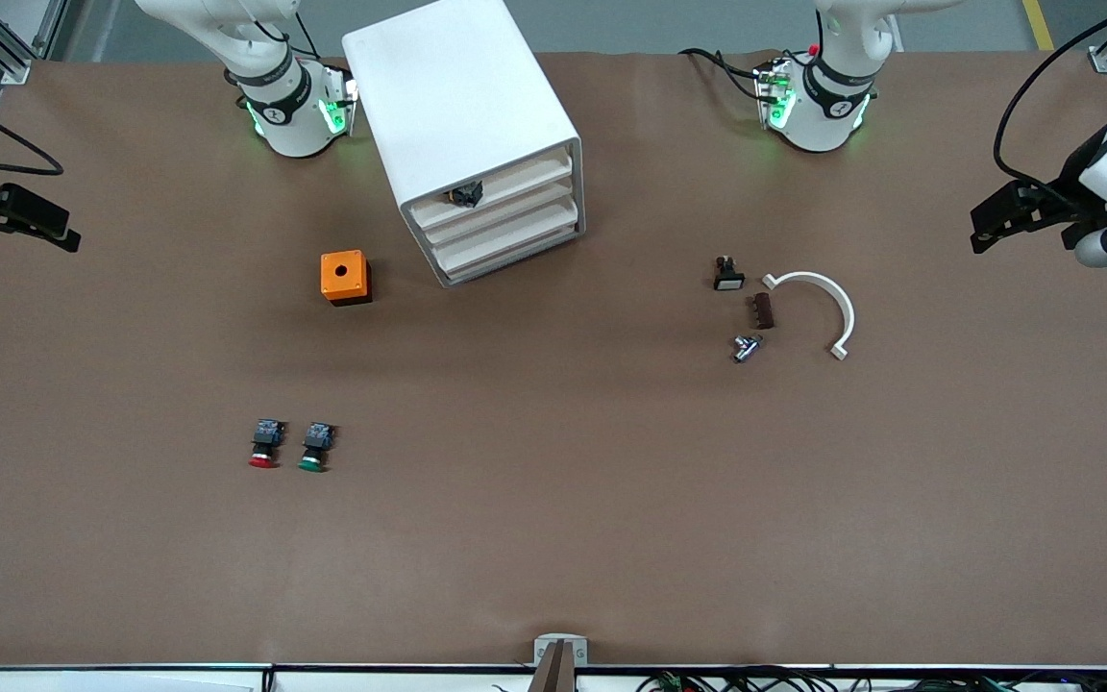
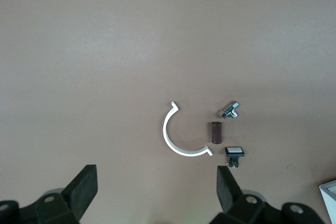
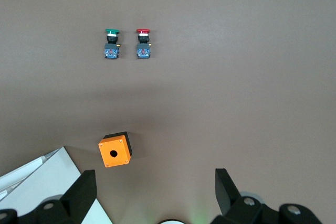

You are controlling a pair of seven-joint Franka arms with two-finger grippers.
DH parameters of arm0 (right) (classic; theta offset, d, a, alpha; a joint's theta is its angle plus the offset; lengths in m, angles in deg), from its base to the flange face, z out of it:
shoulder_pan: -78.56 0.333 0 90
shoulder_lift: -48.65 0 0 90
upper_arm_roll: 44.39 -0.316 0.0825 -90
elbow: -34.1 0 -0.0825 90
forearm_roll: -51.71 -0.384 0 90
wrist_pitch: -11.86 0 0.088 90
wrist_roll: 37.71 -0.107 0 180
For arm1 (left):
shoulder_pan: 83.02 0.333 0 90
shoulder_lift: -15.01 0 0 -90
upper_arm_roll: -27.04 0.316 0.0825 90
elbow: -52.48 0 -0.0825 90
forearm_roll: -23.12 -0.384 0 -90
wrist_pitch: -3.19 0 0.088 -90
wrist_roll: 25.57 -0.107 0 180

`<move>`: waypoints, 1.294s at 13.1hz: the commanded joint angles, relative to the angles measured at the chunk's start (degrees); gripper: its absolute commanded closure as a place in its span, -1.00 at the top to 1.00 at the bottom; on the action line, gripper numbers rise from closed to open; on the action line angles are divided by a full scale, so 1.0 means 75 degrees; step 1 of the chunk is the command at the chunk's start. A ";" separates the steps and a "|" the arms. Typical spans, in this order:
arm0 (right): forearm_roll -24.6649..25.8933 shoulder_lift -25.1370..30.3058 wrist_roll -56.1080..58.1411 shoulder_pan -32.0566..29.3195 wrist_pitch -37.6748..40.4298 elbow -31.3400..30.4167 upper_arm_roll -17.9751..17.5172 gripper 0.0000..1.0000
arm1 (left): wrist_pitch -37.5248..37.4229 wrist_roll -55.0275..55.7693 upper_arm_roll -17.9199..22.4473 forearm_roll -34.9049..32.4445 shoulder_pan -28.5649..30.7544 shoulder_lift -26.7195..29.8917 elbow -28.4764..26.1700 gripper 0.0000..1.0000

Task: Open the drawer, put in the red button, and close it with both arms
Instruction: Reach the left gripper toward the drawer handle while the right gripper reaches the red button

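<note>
The red button (image 1: 264, 445) has a round red cap on a black-and-blue body and lies on the table (image 1: 553, 538) just beside its green twin (image 1: 315, 448), nearer the camera than the orange box (image 1: 344, 277). The middle drawer (image 1: 505, 213) sits closed in the white cabinet (image 1: 462, 125); the top drawer's small black part (image 1: 464, 195) is hard to make out. No readable writing. Left gripper (image 2: 157, 192) and right gripper (image 3: 155, 190) both hang wide apart, holding nothing, each at its own end of the table.

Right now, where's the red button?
The red button lies on the table toward the right arm's end, right beside the green button, nearer the front camera than the orange box.
</note>
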 commanded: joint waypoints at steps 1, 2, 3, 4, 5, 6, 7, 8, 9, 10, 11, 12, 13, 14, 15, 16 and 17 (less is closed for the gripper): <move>0.0147 -0.0072 0.0006 -0.0021 0.0125 0.0195 -0.0032 0.99 | -0.0169 -0.0048 -0.0069 -0.0162 0.0016 -0.0085 0.0215 0.99; 0.0159 -0.0072 0.0018 -0.0043 0.0125 0.0242 -0.0020 0.99 | -0.0169 -0.0060 -0.0057 -0.0162 0.0016 -0.0096 0.0226 0.99; 0.0159 -0.0072 0.0053 -0.0055 0.0136 0.0288 -0.0020 0.99 | -0.0169 -0.0037 -0.0057 -0.0162 0.0004 -0.0189 0.0250 0.99; 0.0136 -0.0072 0.0041 -0.0055 0.0137 0.0289 -0.0020 0.98 | -0.0158 -0.0025 -0.0057 -0.0162 0.0016 -0.0318 0.0401 0.99; 0.0136 -0.0072 0.0030 -0.0044 0.0148 0.0289 -0.0020 0.98 | -0.0169 -0.0002 -0.0057 -0.0162 0.0016 -0.0551 0.0588 1.00; 0.0124 -0.0072 0.0030 -0.0044 0.0148 0.0289 -0.0020 0.98 | -0.0169 -0.0001 -0.0046 -0.0162 0.0016 -0.0797 0.0787 1.00; 0.0124 -0.0084 0.0018 -0.0044 0.0172 0.0277 -0.0020 0.98 | -0.0169 0.0022 -0.0057 -0.0150 -0.0008 -0.1032 0.0858 0.99; 0.0124 -0.0084 0.0006 -0.0055 0.0230 0.0277 -0.0020 0.98 | -0.0169 0.0034 -0.0046 -0.0150 -0.0019 -0.1254 0.0882 0.99; 0.0112 -0.0096 -0.0006 -0.0044 0.0230 0.0277 -0.0020 0.98 | -0.0169 0.0022 -0.0057 -0.0150 -0.0019 -0.1442 0.0883 0.99; 0.0112 -0.0131 -0.0017 -0.0055 0.0230 0.0277 -0.0020 0.98 | -0.0169 0.0057 -0.0081 -0.0080 -0.0031 -0.1664 0.0883 1.00; 0.0100 -0.0166 -0.0029 -0.0067 0.0230 0.0277 -0.0020 0.98 | -0.0169 0.0092 -0.0081 -0.0068 -0.0031 -0.1841 0.0848 1.00; 0.0089 -0.0224 -0.0041 -0.0067 0.0230 0.0266 -0.0020 0.98 | -0.0169 0.0359 -0.0116 -0.0045 -0.0066 -0.2098 0.0871 0.99; 0.0089 -0.0306 -0.0087 -0.0056 0.0230 0.0277 -0.0020 0.98 | -0.0169 0.1000 -0.0128 -0.0056 -0.0194 -0.2356 0.0883 1.00; 0.0089 -0.0423 -0.0088 -0.0044 0.0219 0.0277 -0.0020 0.98 | -0.0158 0.1575 -0.0128 -0.0045 -0.0369 -0.2590 0.0883 0.99; 0.0077 -0.0575 -0.0088 -0.0044 0.0219 0.0254 -0.0020 0.98 | -0.0146 0.2219 -0.0128 -0.0045 -0.0591 -0.2848 0.0883 1.00; 0.0077 -0.0773 -0.0088 -0.0009 0.0195 0.0265 -0.0020 0.98 | -0.0100 0.2770 -0.0128 -0.0045 -0.0803 -0.3140 0.0894 0.99; 0.0100 -0.0996 -0.0088 0.0015 0.0137 0.0265 -0.0020 0.98 | -0.0041 0.3379 -0.0128 -0.0045 -0.0990 -0.3433 0.0964 0.99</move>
